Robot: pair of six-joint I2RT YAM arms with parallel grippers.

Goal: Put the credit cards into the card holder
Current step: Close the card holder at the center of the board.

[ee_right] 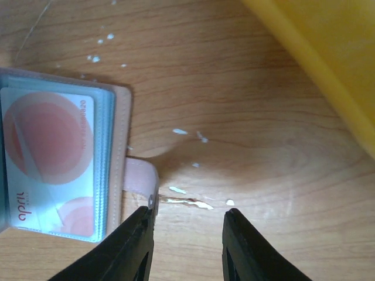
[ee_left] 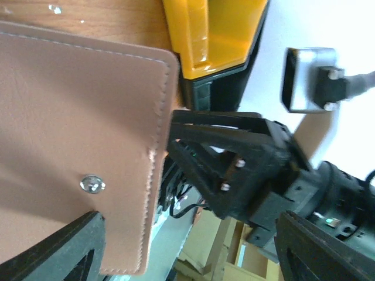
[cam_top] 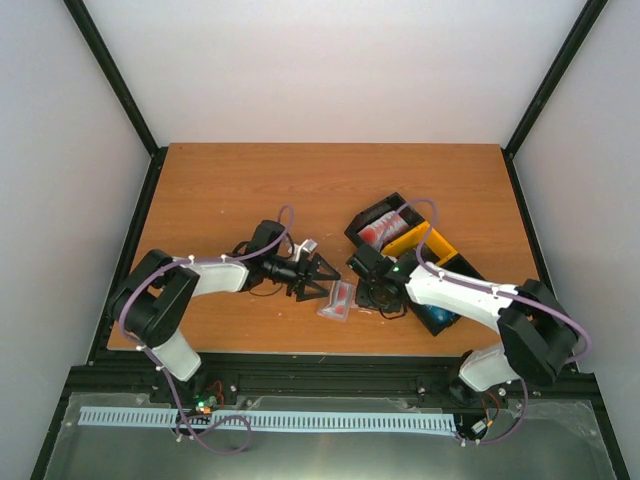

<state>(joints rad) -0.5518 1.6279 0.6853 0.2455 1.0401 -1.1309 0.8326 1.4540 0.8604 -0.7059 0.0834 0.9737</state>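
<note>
The tan-brown card holder (cam_top: 337,299) lies open near the table's front edge, between my two grippers. In the right wrist view a red and white credit card (ee_right: 51,157) sits in its clear pocket, and its strap tab (ee_right: 140,175) touches my left finger. My right gripper (ee_right: 187,237) is open over bare wood just right of the holder; it also shows in the top view (cam_top: 364,294). My left gripper (cam_top: 322,278) is open at the holder's left side. Its wrist view shows the holder's brown cover (ee_left: 76,140) with a snap stud (ee_left: 92,184). More red cards (cam_top: 378,231) lie in the tray.
The black-and-yellow three-compartment tray (cam_top: 432,243) stands right of the holder, close behind my right gripper; its yellow wall shows in both wrist views (ee_left: 217,35) (ee_right: 328,58). A blue item (cam_top: 436,318) lies in its near compartment. White flecks mark the wood.
</note>
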